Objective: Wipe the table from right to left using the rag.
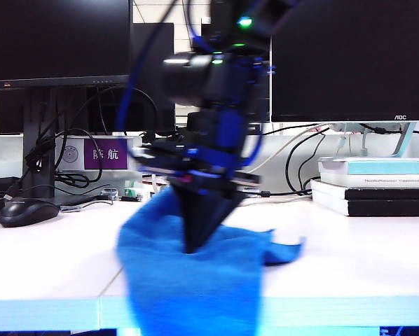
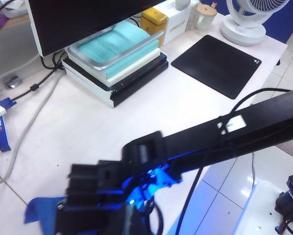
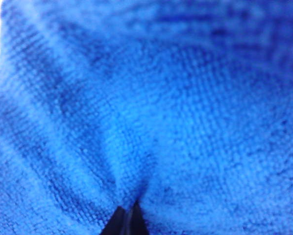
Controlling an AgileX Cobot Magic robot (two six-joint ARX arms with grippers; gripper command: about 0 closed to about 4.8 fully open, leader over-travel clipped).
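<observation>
A: Where is our right hand (image 1: 194, 246)?
B: Low in the middle, pinched tight on the blue rag (image 1: 195, 280), which hangs over the table (image 1: 349, 259) front.
A: Our left hand?
B: We can't see it.

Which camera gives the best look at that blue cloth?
The exterior view: the rag lies on the table, draped over its front edge, pinched by the right gripper. The right wrist view shows only close-up fabric; the left wrist view, one corner.

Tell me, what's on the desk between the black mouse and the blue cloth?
Nothing: the exterior view shows bare white table between the mouse and the rag, which the right gripper pinches.
</observation>
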